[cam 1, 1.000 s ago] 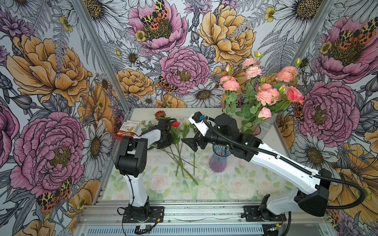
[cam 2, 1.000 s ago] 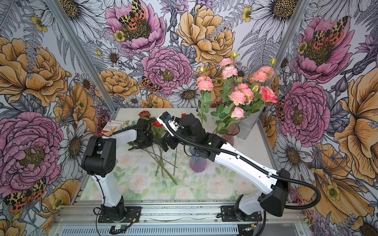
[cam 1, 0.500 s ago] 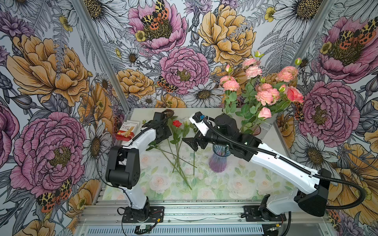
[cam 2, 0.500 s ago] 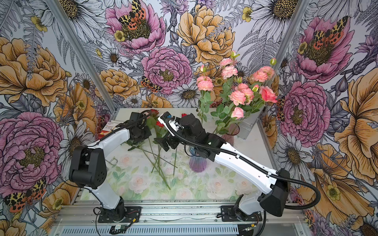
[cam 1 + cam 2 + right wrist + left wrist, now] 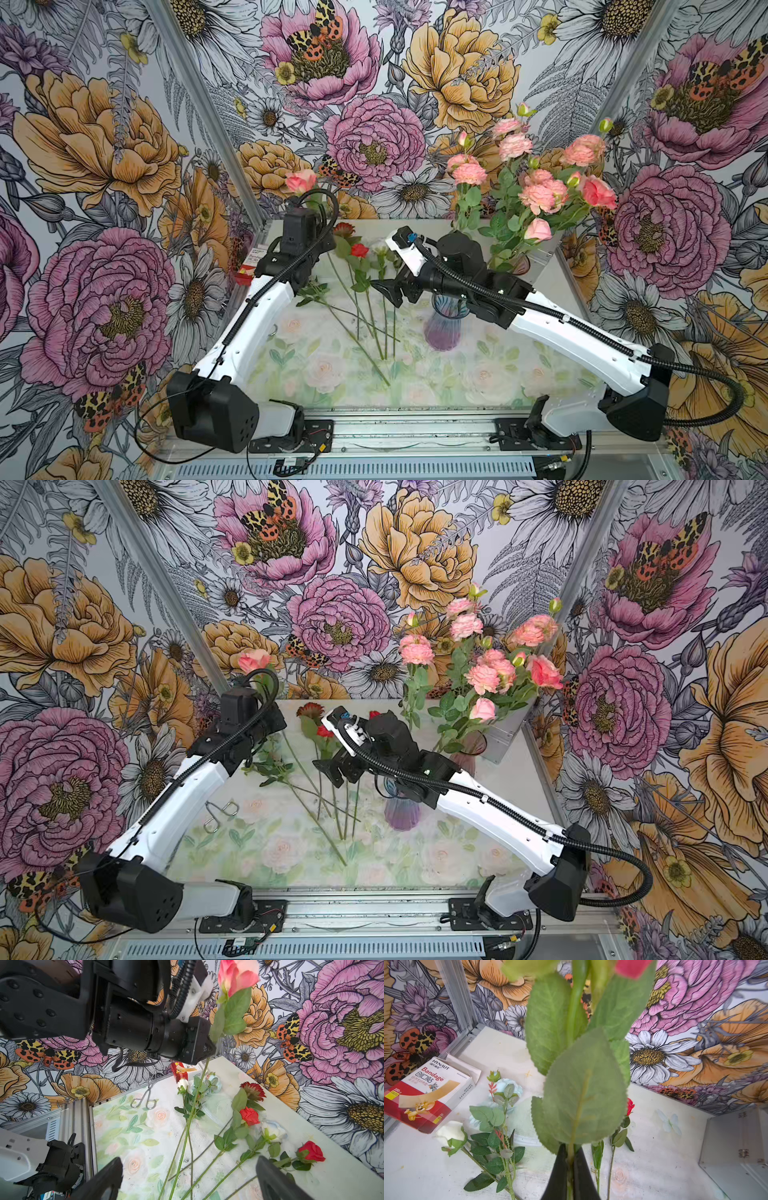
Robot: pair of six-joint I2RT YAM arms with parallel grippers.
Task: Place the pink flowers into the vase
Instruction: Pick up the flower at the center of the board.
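Pink flowers [image 5: 540, 195]: salmon blooms, green leaves. Vase [image 5: 442, 332]: violet shading to blue, vertically striped. Red roses [image 5: 249, 1115], white rose [image 5: 182, 1083]: green stems. Bandage box [image 5: 425, 1093]: red and white. Tabletop [image 5: 478, 374]: pale roses, green leaves on white.

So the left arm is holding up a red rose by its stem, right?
Not quite: the rose held by its stem in the left fingers is pink, not red. The right wrist view shows it.
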